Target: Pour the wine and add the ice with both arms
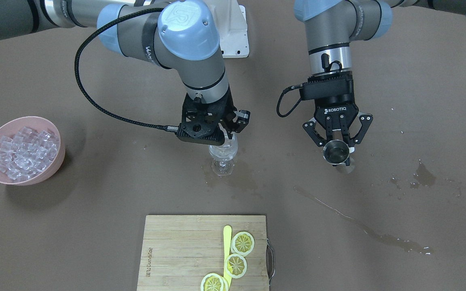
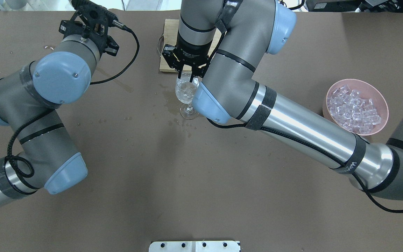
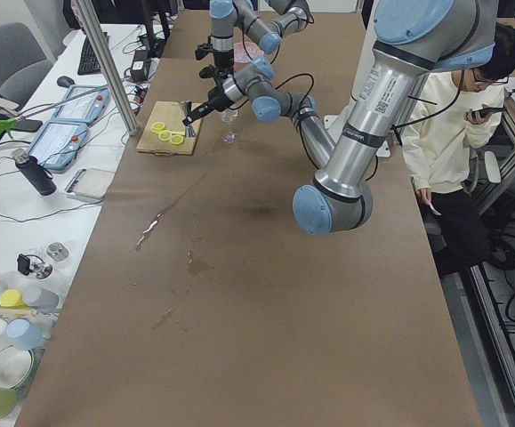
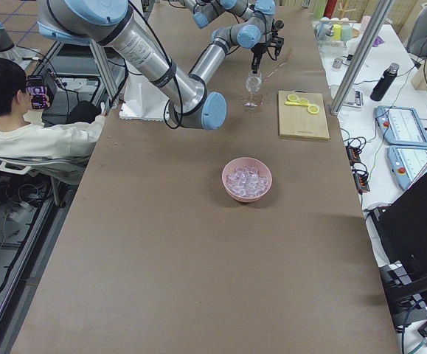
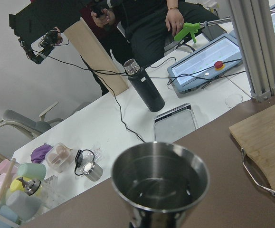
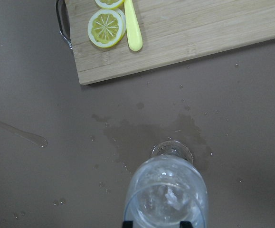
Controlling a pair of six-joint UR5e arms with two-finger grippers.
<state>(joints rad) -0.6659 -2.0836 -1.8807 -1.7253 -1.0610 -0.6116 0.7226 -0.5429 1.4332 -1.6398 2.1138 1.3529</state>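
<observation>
A stemmed wine glass [image 1: 223, 158] stands mid-table with clear ice cubes in its bowl; I cannot tell how much clear liquid is in it. My right gripper [image 2: 188, 74] hangs straight over the glass rim [image 2: 186, 91], jaws a little apart with nothing between them. In the right wrist view the glass [image 6: 168, 194] is directly below. My left gripper [image 1: 337, 151] is shut on a small steel cup [image 1: 335, 154], held upright above the table, apart from the glass. The left wrist view shows a trace of liquid in the cup [image 5: 160, 183]. Ice [image 1: 24, 152] fills a pink bowl [image 2: 380, 101].
A bamboo cutting board [image 1: 176, 250] with lemon slices [image 1: 242, 243] and a yellow knife [image 1: 227, 238] lies on the operators' side of the glass. Wet spills [image 1: 423, 176] streak the brown table beneath and beyond the left gripper, and around the glass foot [image 6: 142, 130].
</observation>
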